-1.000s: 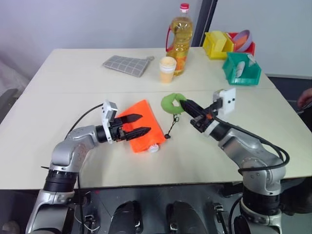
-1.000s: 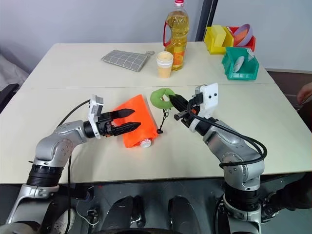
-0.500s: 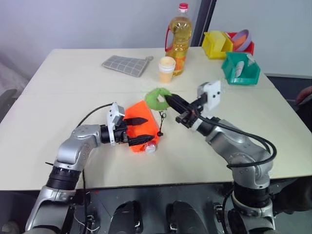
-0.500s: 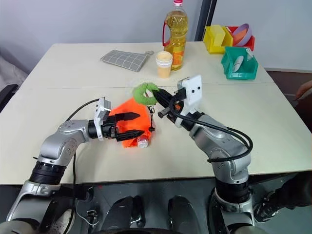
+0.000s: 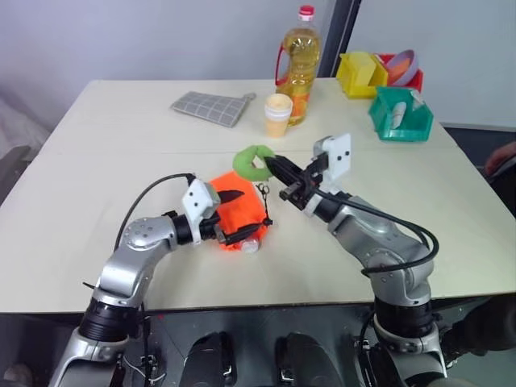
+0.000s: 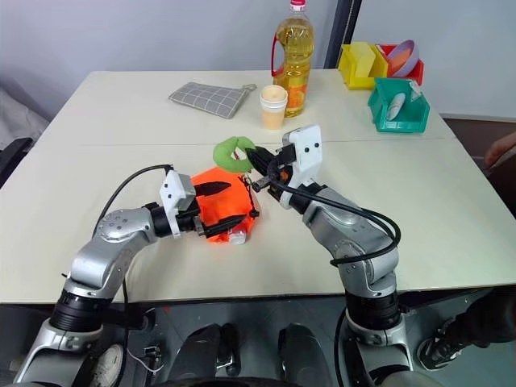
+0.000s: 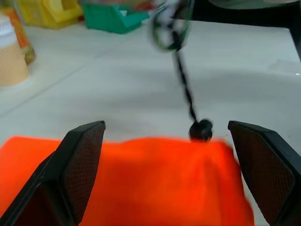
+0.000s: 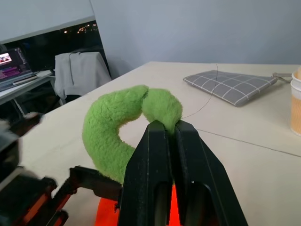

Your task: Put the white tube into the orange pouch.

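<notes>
The orange pouch [image 5: 236, 216] lies bunched on the table in front of me. My left gripper [image 5: 234, 218] is open, with one finger [image 7: 80, 165] on each side of the pouch [image 7: 141, 188]. A white end of the white tube [image 5: 250, 244] pokes out at the pouch's near edge. The rest of the tube is hidden. My right gripper [image 5: 274, 168] is shut on the round green tag [image 8: 117, 127], which it holds up behind the pouch. The black cord [image 5: 265, 206] hangs from the tag down to the pouch.
Behind stand a yellow oil bottle [image 5: 298, 60], a paper cup [image 5: 276, 114] and a grey checked cloth [image 5: 210, 107]. Green [image 5: 399, 113], yellow [image 5: 359, 72] and red bins sit at the far right. A person's hand [image 5: 500, 157] shows at the right edge.
My right gripper has carried the green tag to the left, drawing the cord up. The left gripper has rolled and shifted right, and its fingers now straddle the pouch.
</notes>
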{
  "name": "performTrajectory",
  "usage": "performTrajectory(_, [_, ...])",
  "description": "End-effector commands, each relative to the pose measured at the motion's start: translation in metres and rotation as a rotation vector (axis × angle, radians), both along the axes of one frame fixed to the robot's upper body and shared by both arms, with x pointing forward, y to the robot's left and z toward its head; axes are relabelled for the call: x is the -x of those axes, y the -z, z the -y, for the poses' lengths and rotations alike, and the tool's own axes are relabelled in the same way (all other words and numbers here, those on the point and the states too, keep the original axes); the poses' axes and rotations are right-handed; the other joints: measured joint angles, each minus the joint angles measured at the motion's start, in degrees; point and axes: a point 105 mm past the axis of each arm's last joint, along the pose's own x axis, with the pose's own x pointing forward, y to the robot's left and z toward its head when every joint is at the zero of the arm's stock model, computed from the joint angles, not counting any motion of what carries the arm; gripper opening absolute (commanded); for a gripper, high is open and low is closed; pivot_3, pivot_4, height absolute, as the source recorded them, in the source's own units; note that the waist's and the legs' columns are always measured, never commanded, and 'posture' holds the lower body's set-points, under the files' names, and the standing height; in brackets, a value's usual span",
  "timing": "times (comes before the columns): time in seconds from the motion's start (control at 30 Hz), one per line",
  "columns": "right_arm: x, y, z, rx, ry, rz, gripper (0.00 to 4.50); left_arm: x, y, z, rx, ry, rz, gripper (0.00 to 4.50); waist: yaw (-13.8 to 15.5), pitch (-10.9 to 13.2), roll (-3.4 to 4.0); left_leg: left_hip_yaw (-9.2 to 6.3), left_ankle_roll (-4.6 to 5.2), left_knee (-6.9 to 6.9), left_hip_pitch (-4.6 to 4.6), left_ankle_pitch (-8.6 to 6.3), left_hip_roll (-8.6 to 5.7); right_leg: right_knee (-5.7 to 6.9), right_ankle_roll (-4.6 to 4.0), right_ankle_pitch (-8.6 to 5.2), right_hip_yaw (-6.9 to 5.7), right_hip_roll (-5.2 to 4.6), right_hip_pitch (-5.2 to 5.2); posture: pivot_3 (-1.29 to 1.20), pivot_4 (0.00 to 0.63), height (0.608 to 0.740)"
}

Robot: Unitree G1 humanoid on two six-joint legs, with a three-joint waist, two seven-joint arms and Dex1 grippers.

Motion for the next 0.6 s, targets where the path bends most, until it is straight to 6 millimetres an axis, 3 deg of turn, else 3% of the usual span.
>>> performTrajectory(0.03, [0.002,-0.014,-0.001,-0.028,-0.014,0.056,0.05,0.007,-0.013,0.021,-0.018,-0.03,0.105,4.49,0.0,0.0,0.0,0.01,0.01,0.0,0.01,0.0,0.0,0.0,0.0,0.0,0.0,0.0,0.01,0.0,0.15,0.74])
performTrajectory(0.27, [0.003,-0.013,-0.001,-0.057,-0.038,0.043,0.05,-0.007,-0.004,0.035,-0.068,-0.18,0.062,4.49,-0.09,0.0,0.0,-0.02,0.02,0.0,0.02,-0.01,0.01,0.03,0.01,0.0,0.0,0.05,0.0,0.0,0.15,0.74])
performTrajectory(0.6, [0.007,-0.016,-0.003,-0.075,-0.065,0.025,0.05,0.015,0.01,0.053,-0.068,-0.212,-0.043,4.49,-0.09,0.0,0.0,-0.02,0.02,0.01,0.03,-0.01,0.01,0.03,0.02,0.0,0.01,0.04,0.0,0.0,0.15,0.74])
